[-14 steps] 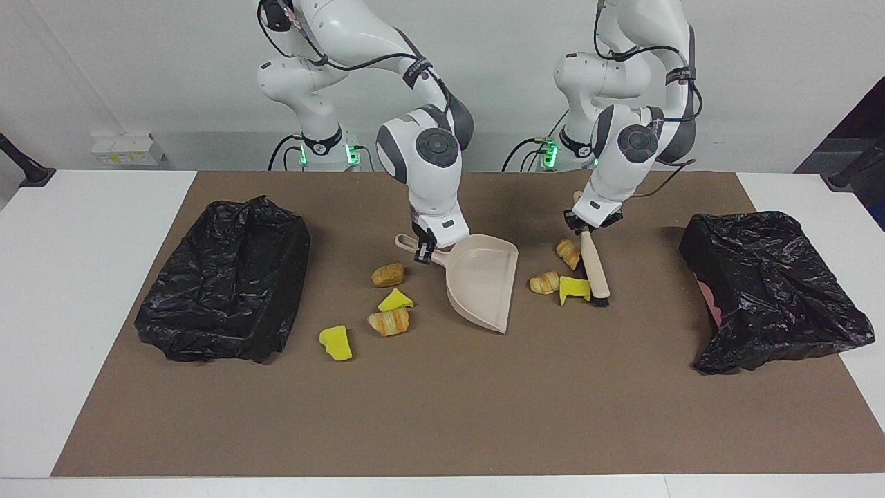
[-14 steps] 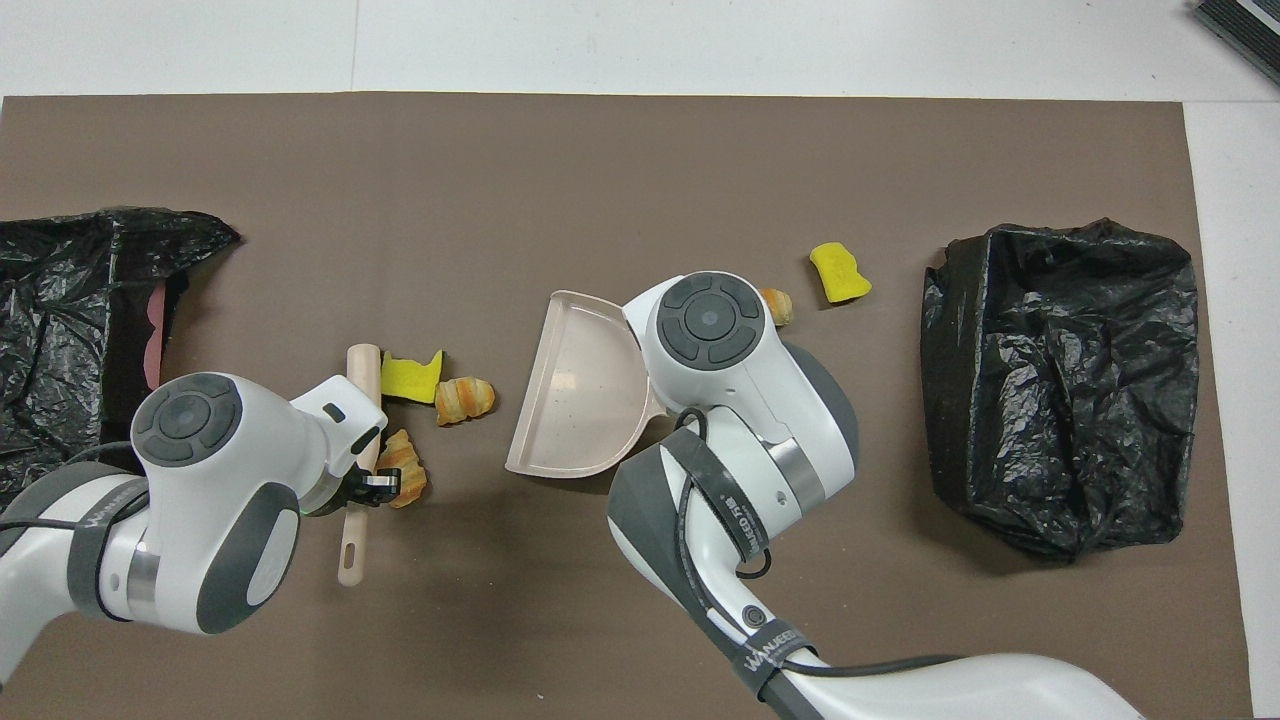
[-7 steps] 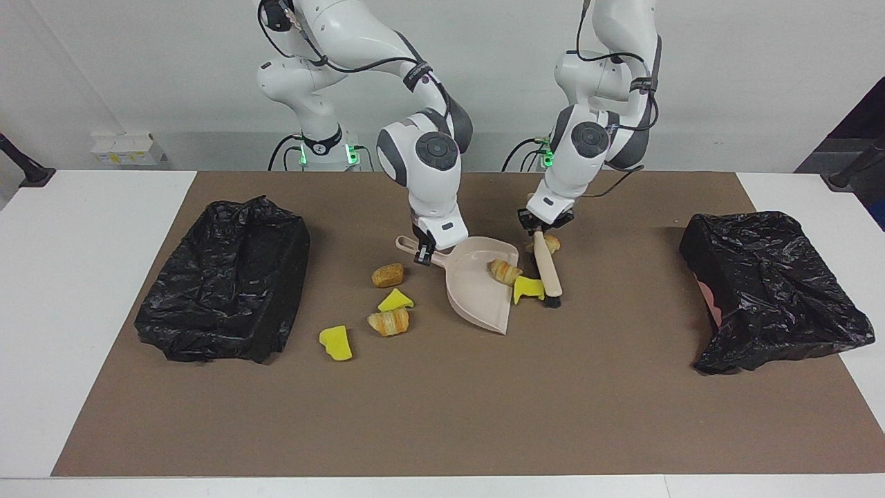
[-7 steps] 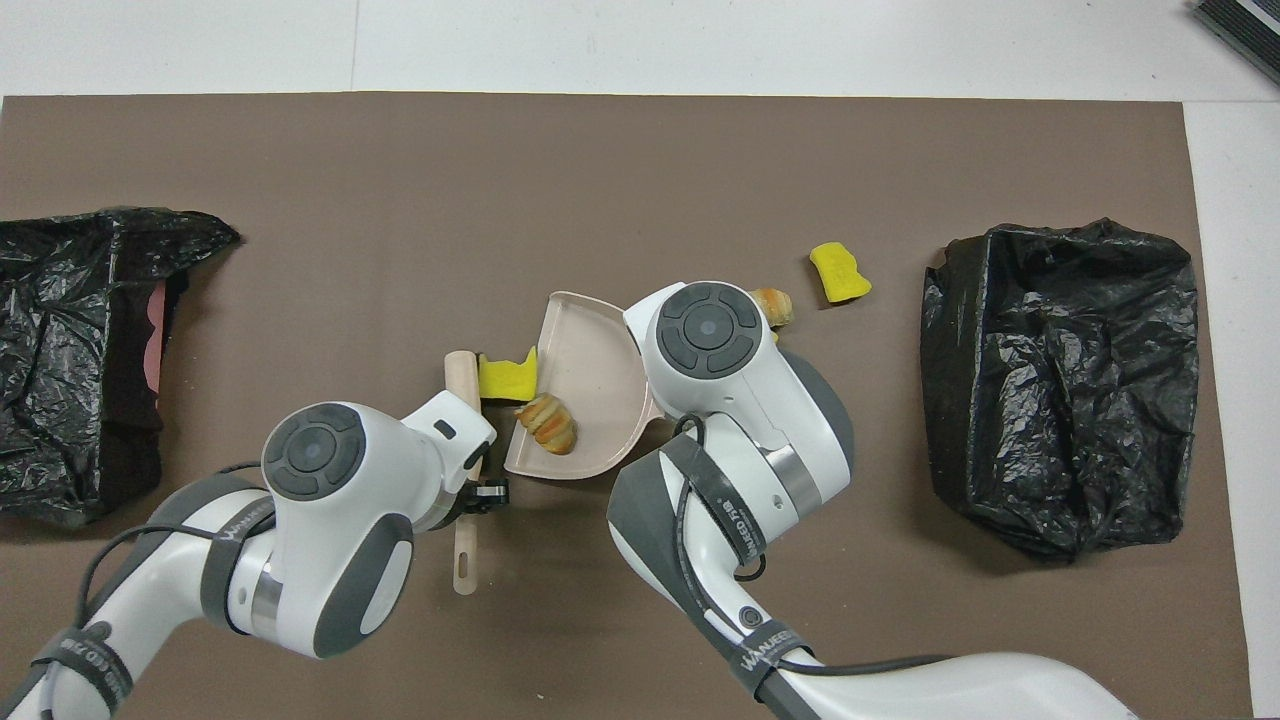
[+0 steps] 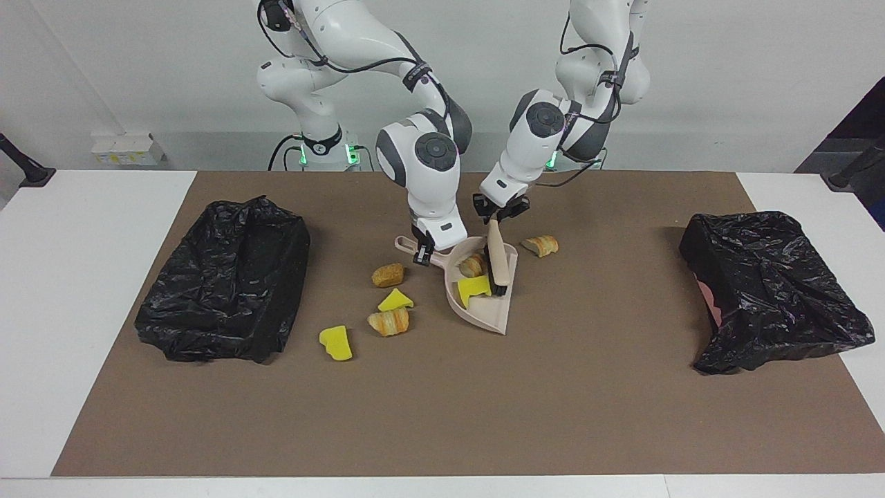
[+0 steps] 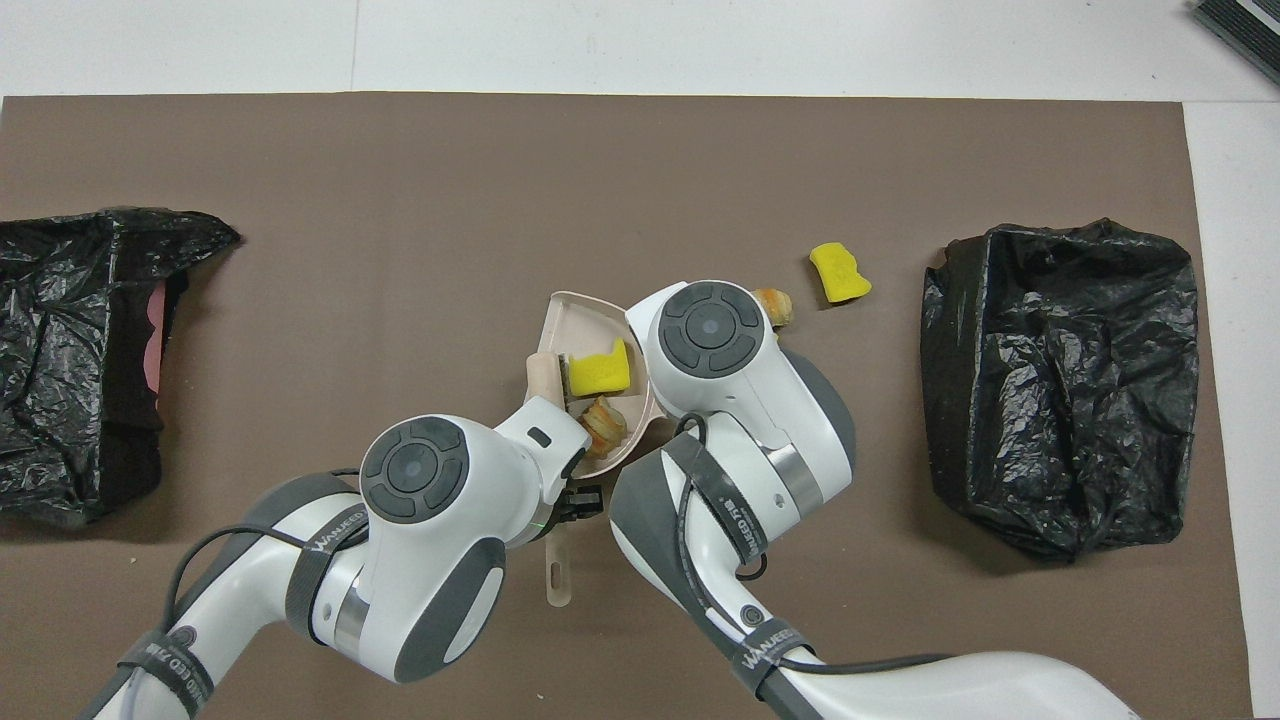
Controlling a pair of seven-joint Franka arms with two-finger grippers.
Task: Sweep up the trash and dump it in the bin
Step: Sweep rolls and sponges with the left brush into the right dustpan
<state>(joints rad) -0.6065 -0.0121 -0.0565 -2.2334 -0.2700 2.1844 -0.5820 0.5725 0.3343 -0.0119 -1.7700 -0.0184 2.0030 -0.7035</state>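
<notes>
My left claw (image 5: 492, 223) is clamping the brush (image 5: 498, 266), my right claw (image 5: 420, 254) the dustpan (image 5: 492, 311); overpushing risks flicking the trash (image 5: 474, 289) below out.

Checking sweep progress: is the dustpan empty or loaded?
Loaded: a yellow chunk and a croissant lie in the dustpan.

Beige plastic dustpan (image 5: 492, 304), beige-handled black-bristled brush (image 5: 498, 261); bright yellow spongy chunks (image 5: 336, 343); golden-brown croissant pieces (image 5: 540, 245); glossy black crinkled bin bags (image 5: 225, 280); plain brown mat (image 5: 442, 408) over white surface (image 5: 62, 290).
</notes>
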